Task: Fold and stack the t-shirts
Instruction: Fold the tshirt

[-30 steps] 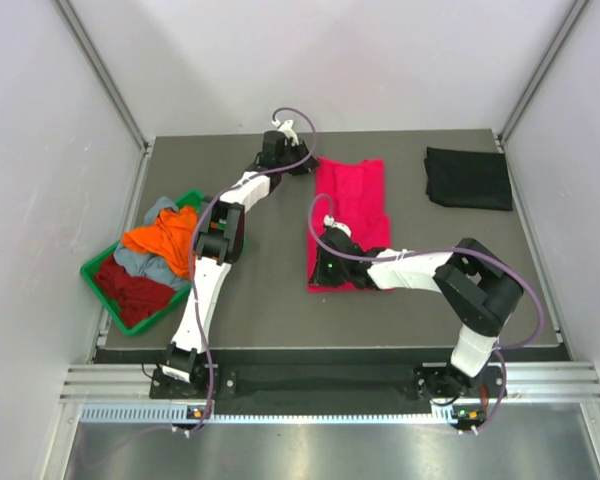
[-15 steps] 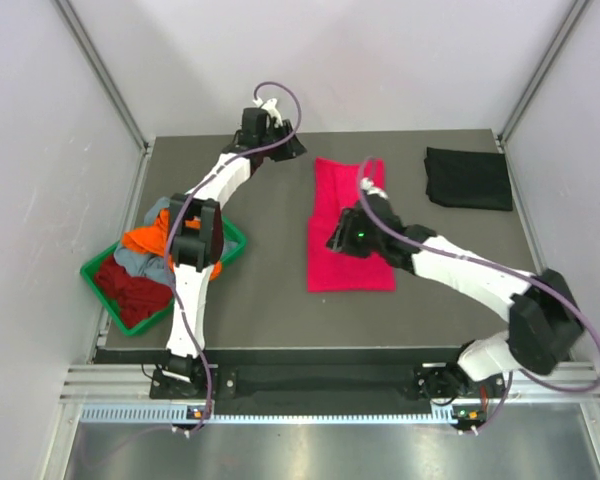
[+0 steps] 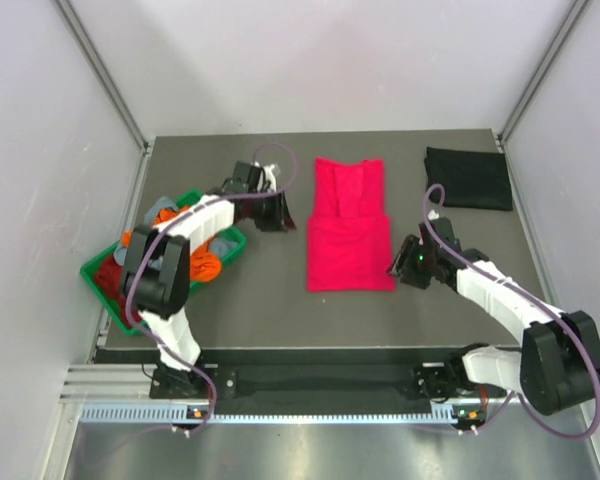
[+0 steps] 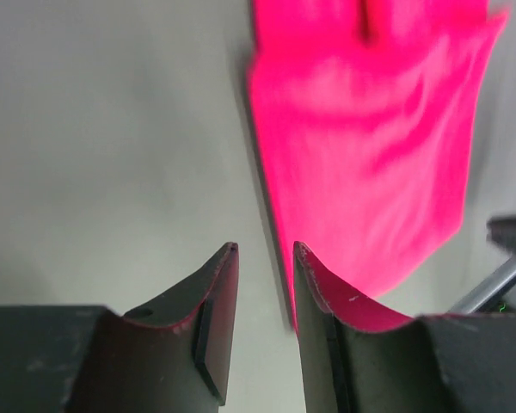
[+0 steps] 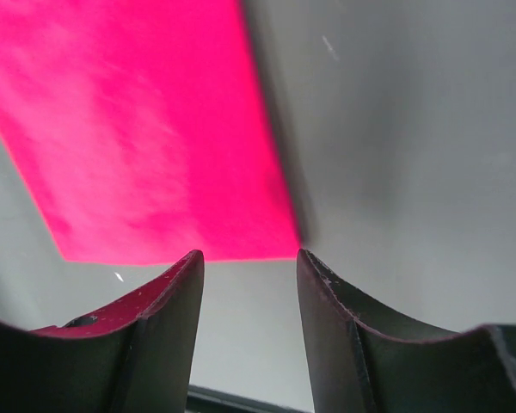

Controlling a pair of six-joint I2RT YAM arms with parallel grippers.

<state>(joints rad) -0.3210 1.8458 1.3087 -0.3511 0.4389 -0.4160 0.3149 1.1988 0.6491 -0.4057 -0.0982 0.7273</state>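
Note:
The bright pink-red t-shirt (image 3: 350,228) lies flat as a narrow strip in the middle of the table, neck end at the far side. It also shows in the left wrist view (image 4: 370,155) and the right wrist view (image 5: 138,129). My left gripper (image 3: 279,213) is just left of its upper part, open by a narrow gap and empty (image 4: 264,251). My right gripper (image 3: 401,262) is just right of its near corner, open and empty (image 5: 248,255). The black t-shirt (image 3: 468,178) lies folded at the back right.
A green tray (image 3: 92,272) at the left edge holds orange (image 3: 206,263), dark red (image 3: 106,280) and grey-blue (image 3: 159,207) shirts, partly hidden by the left arm. Metal posts and white walls close in both sides.
The left gripper came back from the far edge to the shirt's left side. The right gripper moved off the shirt to its right side. The shirt now lies uncovered.

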